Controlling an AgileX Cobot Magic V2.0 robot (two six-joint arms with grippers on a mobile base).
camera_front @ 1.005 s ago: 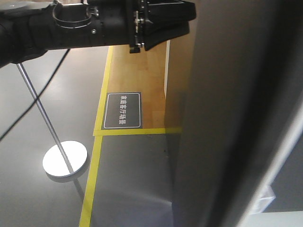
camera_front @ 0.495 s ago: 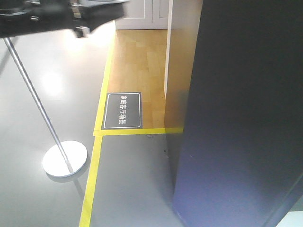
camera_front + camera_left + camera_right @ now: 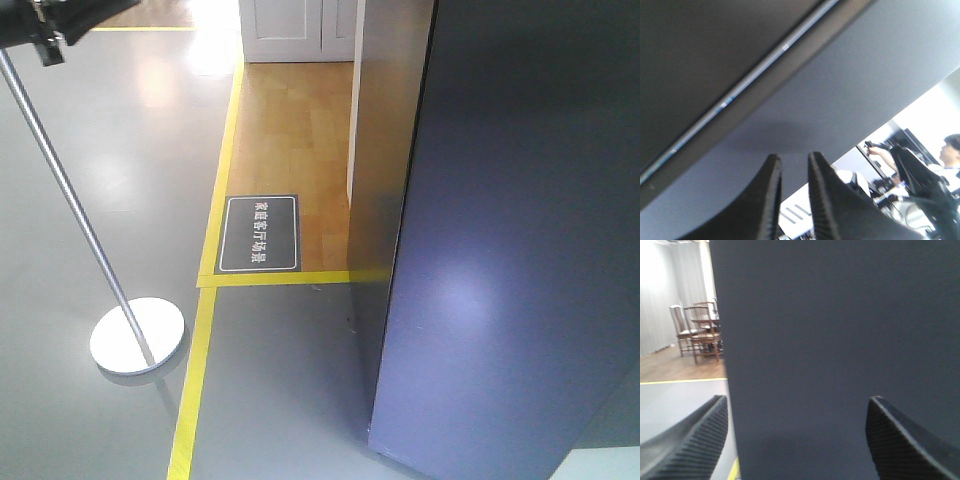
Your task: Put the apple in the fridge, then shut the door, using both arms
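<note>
The door shows its smooth dark grey outer face at the right of the front view, with the fridge's side wall left of it. The fridge's white inside is hidden, and so is the apple. My left gripper points at a dark grey panel, its jaws a narrow gap apart with nothing between them. A black part of the left arm shows at the top left of the front view. My right gripper is wide open and empty, close in front of the door's dark face.
A metal pole on a round white base stands on the grey floor at the left. Yellow floor tape borders a wooden floor with a black sign. Chairs stand far off. A person sits in the background.
The door has swung away from the camera, so its outer face now stands flat at the right. My left arm has drawn back to the top left corner of the front view.
</note>
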